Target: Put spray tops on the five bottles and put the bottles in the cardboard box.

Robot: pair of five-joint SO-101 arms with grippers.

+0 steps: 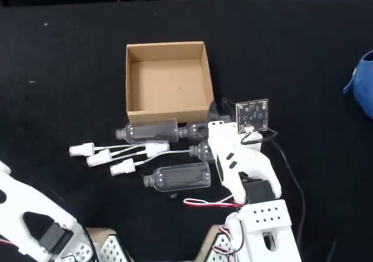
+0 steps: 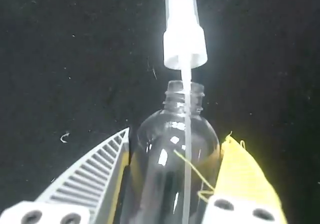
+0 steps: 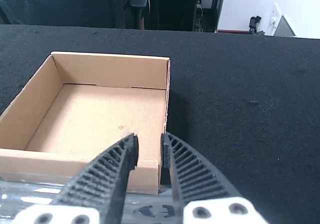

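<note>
Holding: the left end effector (image 2: 176, 134) is clamped on the body of the held bottle (image 2: 172, 179), one jaw against each side and the neck pointing away from the wrist.
Top on neck: a spray top (image 2: 185, 39) stands above that neck with its tube down through the mouth. The collar is apart from the threads, so it is not seated, and I cannot tell what supports it.
Right end effector (image 3: 149, 140): nearly closed, with a slim gap and nothing between the jaws. It hovers over the near wall of the box (image 3: 60, 166), above a clear bottle lying along that wall.
Box contents: none; it is open upward on the tabletop (image 1: 303, 52).
Loose bottles (image 1: 178, 177): four lie on their sides between the box and the arms, two of them partly under the right arm.
Loose tops (image 1: 99, 157): four lie clustered beside those bottles, with most of their tubes pointing toward them.
Progress: early by my judgement, with the first top not yet fastened and nothing boxed.
Handling: the bottles are probably light, thin-walled and smooth. They would roll when nudged and dent under a hard squeeze, so take them mid-body with moderate force. Take a top by its collar, since the thin tube would likely bend.
</note>
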